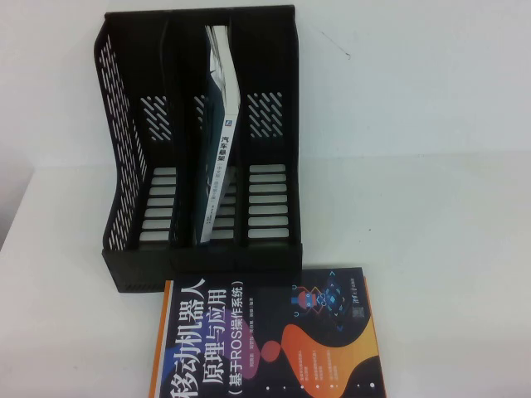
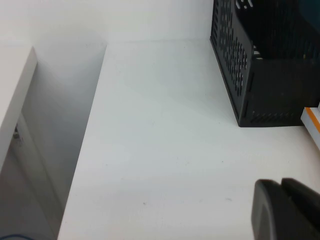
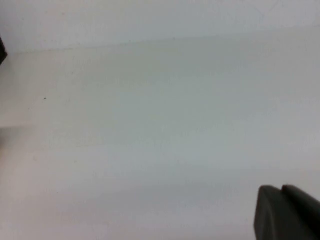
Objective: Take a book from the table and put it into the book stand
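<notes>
- We see the book (image 1: 265,336) lying flat on the table (image 1: 431,166), just in front of the book stand (image 1: 199,149).
- Our left gripper (image 2: 283,186) hangs over bare tabletop, fingers together.
- Our right gripper (image 3: 283,190) hangs likewise; its fingers look pressed together.

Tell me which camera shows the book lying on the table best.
The high view: the book lies flat before the book stand, cover readable. The left wrist view catches only its orange-edged corner; the right wrist view shows none of it.
</notes>
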